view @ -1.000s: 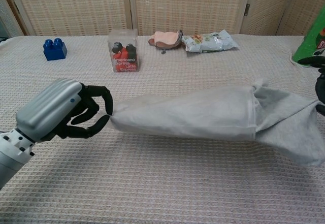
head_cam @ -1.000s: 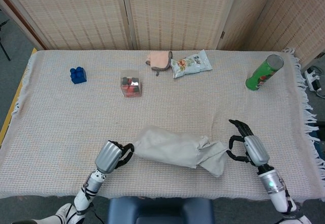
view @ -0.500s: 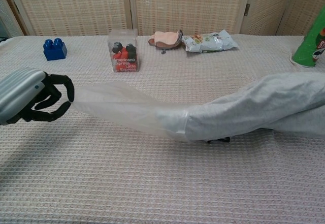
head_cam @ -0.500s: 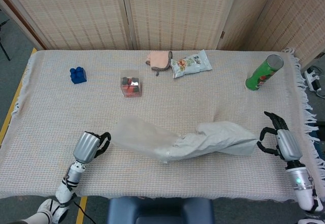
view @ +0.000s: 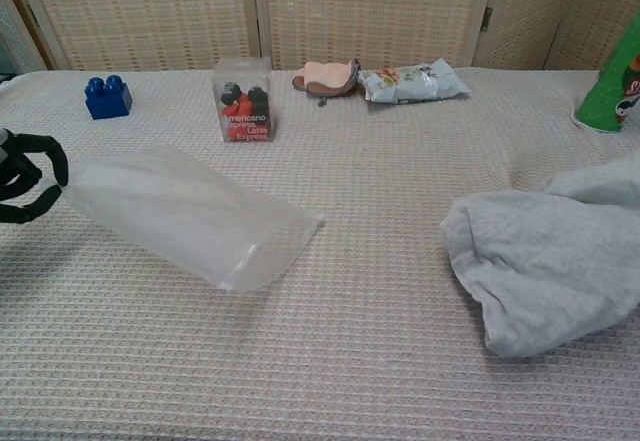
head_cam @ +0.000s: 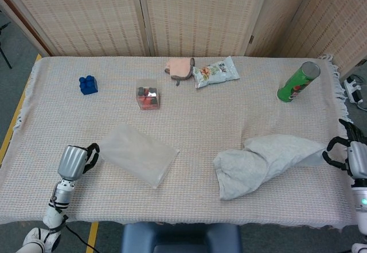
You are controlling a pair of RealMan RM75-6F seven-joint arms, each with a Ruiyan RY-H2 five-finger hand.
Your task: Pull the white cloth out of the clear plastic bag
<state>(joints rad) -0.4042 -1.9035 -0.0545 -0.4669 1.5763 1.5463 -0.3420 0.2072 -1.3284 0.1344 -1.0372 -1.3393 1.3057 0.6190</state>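
Note:
The clear plastic bag [head_cam: 137, 154] [view: 185, 216] lies empty on the left half of the table, its open mouth toward the middle. My left hand [head_cam: 74, 161] [view: 25, 176] pinches the bag's closed end at the near left. The white cloth [head_cam: 266, 162] [view: 550, 256] lies crumpled on the right, fully apart from the bag. My right hand [head_cam: 351, 156] grips the cloth's far right corner at the table's right edge; it is outside the chest view.
At the back stand a blue block [head_cam: 88, 85], a clear box of small items [head_cam: 148, 94], a pink and brown pouch [head_cam: 180, 68], a snack packet [head_cam: 215, 71] and a green can [head_cam: 297, 82]. The table's fringed right edge [head_cam: 347, 121] is close to my right hand.
Both hands have moved apart, left going left and right going right. The cloth has slid fully out of the bag, which now lies empty.

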